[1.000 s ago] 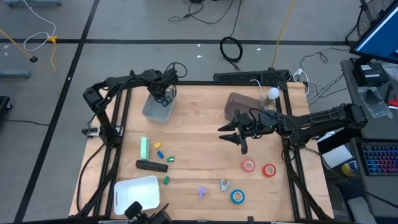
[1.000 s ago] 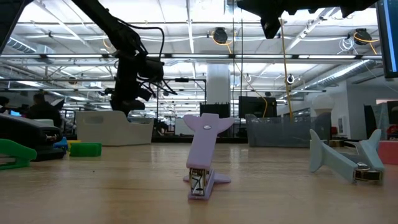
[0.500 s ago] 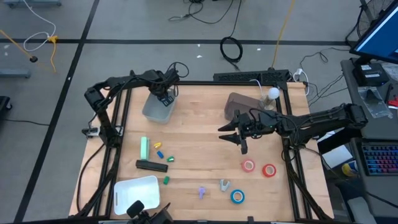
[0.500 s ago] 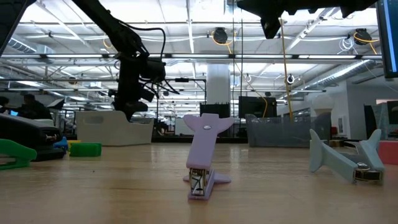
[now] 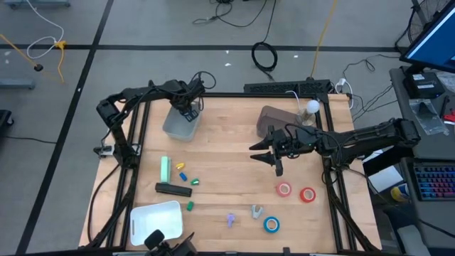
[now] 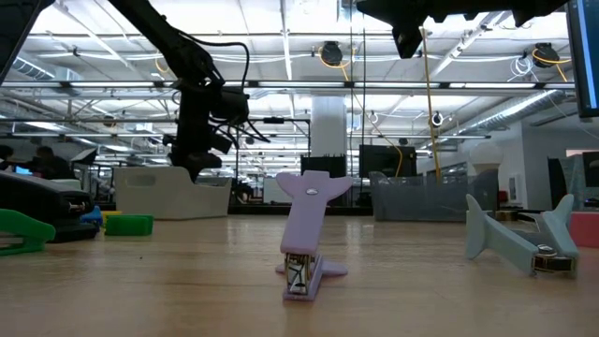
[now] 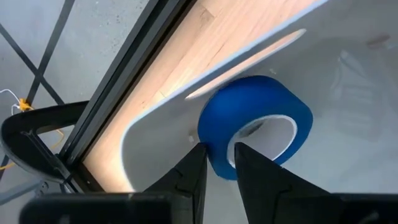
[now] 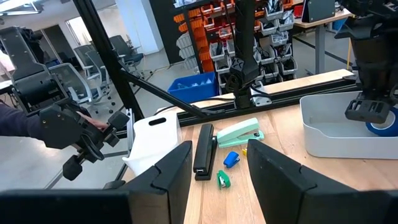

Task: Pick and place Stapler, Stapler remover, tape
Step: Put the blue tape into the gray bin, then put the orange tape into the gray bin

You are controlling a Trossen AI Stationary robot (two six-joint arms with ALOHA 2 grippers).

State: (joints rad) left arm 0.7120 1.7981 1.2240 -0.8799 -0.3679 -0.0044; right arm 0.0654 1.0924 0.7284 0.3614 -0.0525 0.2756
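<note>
My left gripper (image 5: 186, 111) hangs over the pale bin (image 5: 178, 126) at the table's far left and is part open, letting go of a blue tape roll (image 7: 255, 121) with a pale centre. Two red tape rolls (image 5: 284, 189) (image 5: 307, 194) and another blue roll (image 5: 271, 225) lie flat at the near right. The black stapler (image 5: 173, 188) and the green stapler (image 5: 166, 168) lie on the left half. A purple staple remover (image 6: 307, 234) and a grey one (image 6: 519, 245) stand near the near edge. My right gripper (image 5: 272, 159) is open, raised over the table's middle, and holds nothing. My left gripper has opened around the wall of the blue tape roll (image 7: 217, 155), one finger (image 7: 252, 171) in the roll's hollow centre and the other finger (image 7: 194, 174) outside. It comes from above, pointing down into the bin. Whether the roll rests on the bin's floor cannot be told.
A white tray (image 5: 156, 219) sits at the near left corner and a brown box (image 5: 274, 121) at the far right. Small yellow, blue and green bits (image 5: 183, 173) lie beside the staplers. Black frame rails (image 5: 135, 142) run along the table's sides. Bare wood lies between the two arms.
</note>
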